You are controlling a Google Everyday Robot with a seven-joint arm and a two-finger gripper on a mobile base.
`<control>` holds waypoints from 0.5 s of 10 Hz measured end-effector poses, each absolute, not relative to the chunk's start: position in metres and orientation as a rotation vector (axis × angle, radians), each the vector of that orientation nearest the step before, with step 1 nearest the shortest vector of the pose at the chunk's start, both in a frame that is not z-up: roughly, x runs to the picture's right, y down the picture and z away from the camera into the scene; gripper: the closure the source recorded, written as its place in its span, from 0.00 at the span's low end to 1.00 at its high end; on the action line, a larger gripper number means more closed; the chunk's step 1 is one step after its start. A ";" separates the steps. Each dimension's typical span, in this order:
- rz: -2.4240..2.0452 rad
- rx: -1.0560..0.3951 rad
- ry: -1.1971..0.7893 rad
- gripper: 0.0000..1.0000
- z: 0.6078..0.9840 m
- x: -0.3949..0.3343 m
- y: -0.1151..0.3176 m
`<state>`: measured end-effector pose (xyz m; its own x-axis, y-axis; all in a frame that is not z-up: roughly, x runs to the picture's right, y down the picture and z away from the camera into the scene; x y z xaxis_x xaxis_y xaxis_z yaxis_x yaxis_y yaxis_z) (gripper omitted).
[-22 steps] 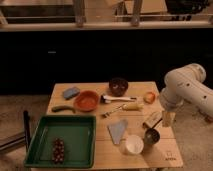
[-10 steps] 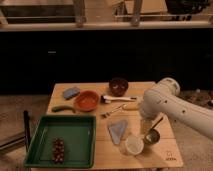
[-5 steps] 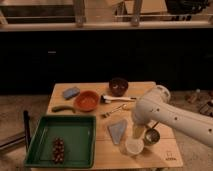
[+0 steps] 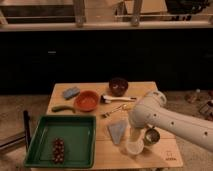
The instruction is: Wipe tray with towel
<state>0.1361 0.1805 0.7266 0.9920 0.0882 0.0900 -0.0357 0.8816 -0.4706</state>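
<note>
The green tray (image 4: 75, 135) lies at the front left of the wooden table, with a bunch of dark grapes (image 4: 58, 150) in it. The pale blue-grey towel (image 4: 117, 131) lies flat on the table just right of the tray. My white arm (image 4: 165, 122) reaches in from the right. My gripper (image 4: 132, 130) is at its low end, by the towel's right edge and mostly hidden under the arm.
An orange bowl (image 4: 87, 100), a blue sponge pad (image 4: 71, 92), a green vegetable (image 4: 62, 108), a dark bowl (image 4: 118, 86), a white-handled utensil (image 4: 116, 98) and a fork (image 4: 114, 111) lie behind. A white cup (image 4: 134, 147) and a metal cup (image 4: 151, 136) stand near the gripper.
My arm has swung left from the table's right side and come down toward the towel, now covering the items on the right. The towel and tray have not moved.
</note>
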 end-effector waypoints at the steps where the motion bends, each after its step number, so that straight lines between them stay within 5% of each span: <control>1: 0.066 -0.479 -0.108 0.20 0.720 0.136 0.174; 5: 0.089 -0.474 -0.108 0.20 0.706 0.122 0.163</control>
<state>0.1218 0.1631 0.7064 0.9904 0.1109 0.0829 -0.0608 0.8862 -0.4592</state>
